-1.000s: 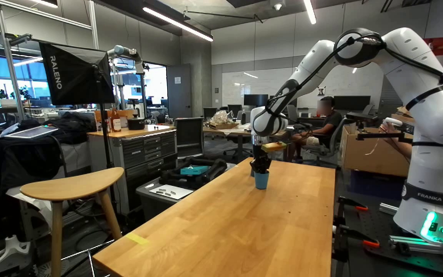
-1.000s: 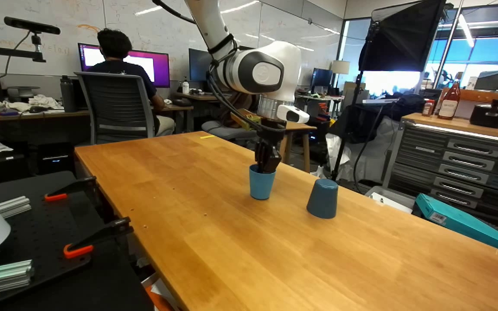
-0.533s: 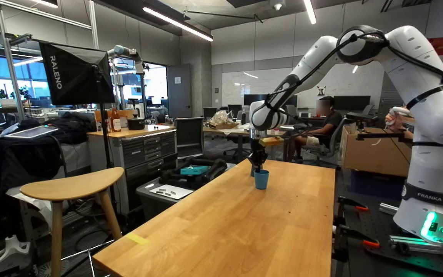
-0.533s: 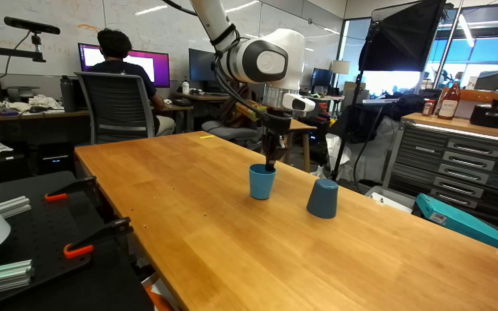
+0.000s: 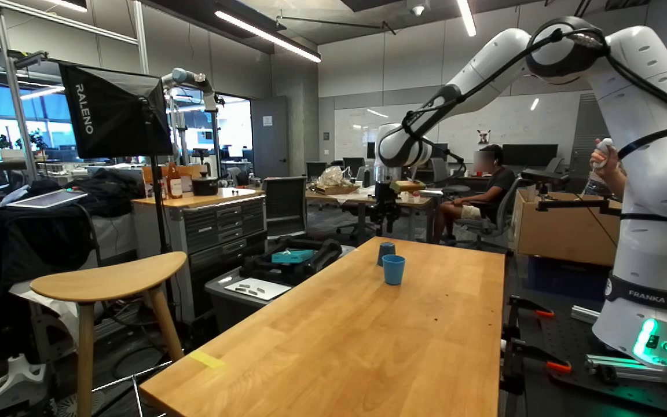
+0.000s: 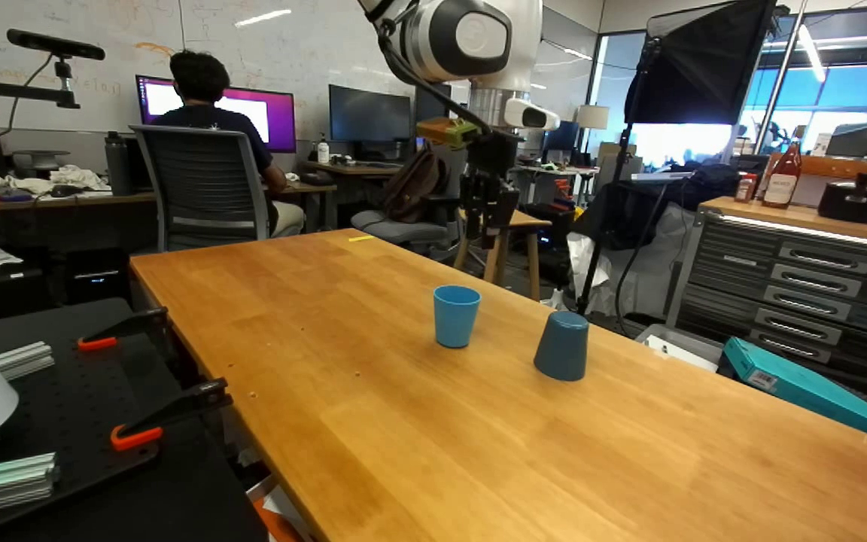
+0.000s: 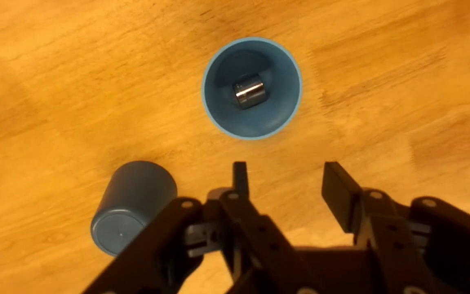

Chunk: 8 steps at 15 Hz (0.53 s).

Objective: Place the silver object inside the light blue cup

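one dark blue cup (image 7: 131,198) in the wrist view stands upside down, left of the gripper (image 7: 286,177); ahead of its tips, the light blue cup (image 7: 255,121) sits upright, the silver object (image 7: 250,92) lying inside; rightmost, the jaws are wide apart.

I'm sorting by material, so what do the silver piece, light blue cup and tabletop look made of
Silver piece: likely polished metal, given its bright highlights.
Light blue cup: probably satin plastic, being smooth and evenly colored; ceramic possible.
Tabletop: wood, grain visible; its sheen suggests varnish.
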Motion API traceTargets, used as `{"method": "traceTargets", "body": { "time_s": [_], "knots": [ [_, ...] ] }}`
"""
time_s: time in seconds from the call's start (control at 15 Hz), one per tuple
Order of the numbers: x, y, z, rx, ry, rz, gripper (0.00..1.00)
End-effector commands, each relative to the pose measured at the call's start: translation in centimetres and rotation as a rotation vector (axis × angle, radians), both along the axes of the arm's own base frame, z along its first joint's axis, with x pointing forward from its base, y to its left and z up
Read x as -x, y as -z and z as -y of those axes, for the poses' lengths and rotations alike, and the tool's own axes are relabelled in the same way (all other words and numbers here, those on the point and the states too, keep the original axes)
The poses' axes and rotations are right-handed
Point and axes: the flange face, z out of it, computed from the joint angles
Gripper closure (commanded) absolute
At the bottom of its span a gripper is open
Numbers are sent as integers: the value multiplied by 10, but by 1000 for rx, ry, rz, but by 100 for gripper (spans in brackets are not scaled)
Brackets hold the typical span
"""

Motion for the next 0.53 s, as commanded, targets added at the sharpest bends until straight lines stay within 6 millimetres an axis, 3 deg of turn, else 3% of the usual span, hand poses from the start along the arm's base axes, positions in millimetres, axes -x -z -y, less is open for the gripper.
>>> {"method": "traceTargets", "body": {
  "time_s": [0.0, 0.13, 0.27, 0.33, 0.47],
  "knots": [
    [3, -47, -9, 1, -75, -4, 15],
    [4, -66, -13, 4, -106, -8, 2],
    [6, -75, -15, 2, -122, -54, 0],
    [4, -59, -13, -3, -89, -21, 3],
    [7, -66, -14, -8, -98, -39, 0]
  ]
}}
